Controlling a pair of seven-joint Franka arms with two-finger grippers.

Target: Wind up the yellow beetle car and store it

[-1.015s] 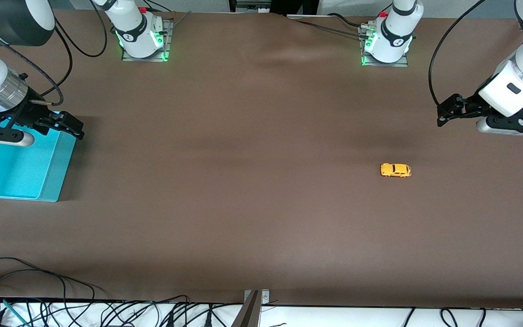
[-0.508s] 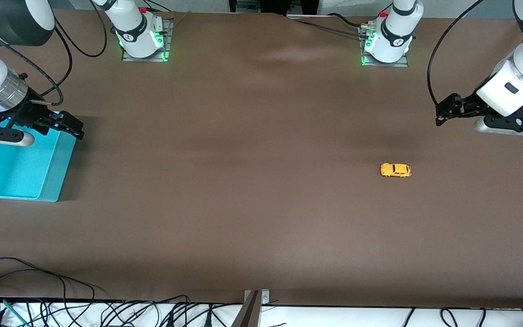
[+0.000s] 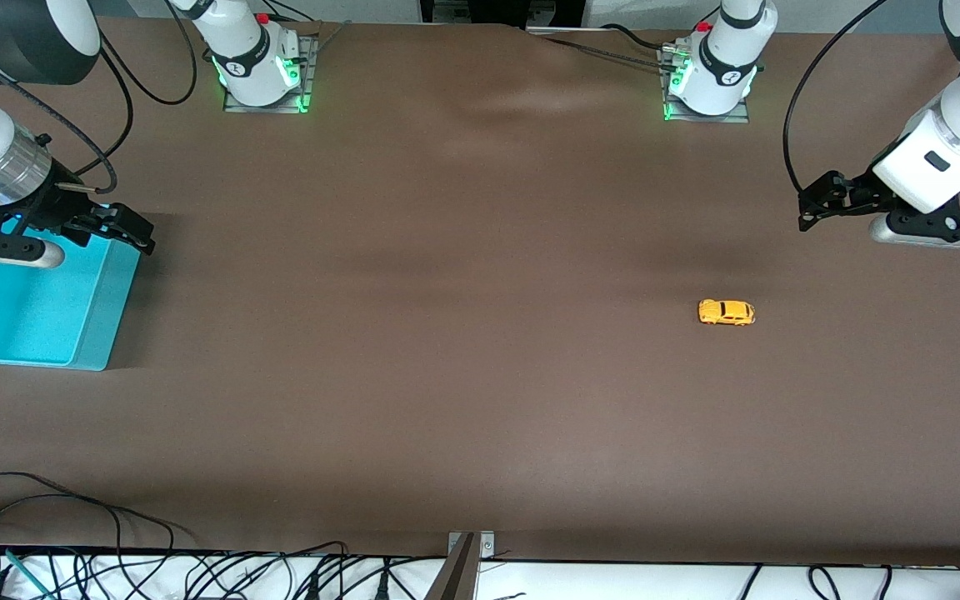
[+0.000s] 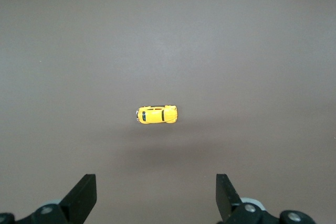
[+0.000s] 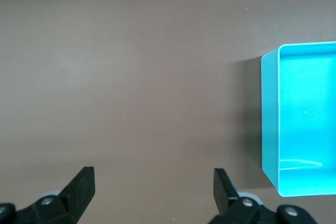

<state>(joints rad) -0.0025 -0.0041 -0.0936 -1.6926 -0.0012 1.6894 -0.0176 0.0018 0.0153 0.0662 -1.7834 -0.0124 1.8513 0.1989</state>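
Note:
The yellow beetle car (image 3: 727,312) stands alone on the brown table toward the left arm's end. It also shows in the left wrist view (image 4: 157,114). My left gripper (image 3: 813,208) is up in the air, open and empty, over bare table beside the car; its jaws stand wide apart in its wrist view (image 4: 156,200). My right gripper (image 3: 126,229) is open and empty high over bare table beside the turquoise bin (image 3: 105,329). In the right wrist view the gripper (image 5: 153,195) is over bare table with the bin (image 5: 270,129) beside it.
The turquoise bin is empty and stands at the right arm's end of the table. Both arm bases (image 3: 259,71) (image 3: 709,75) stand along the table's back edge. Cables (image 3: 72,550) lie along the edge nearest the front camera.
The left gripper has drifted slightly toward the middle of the table. The car and the right arm have not moved.

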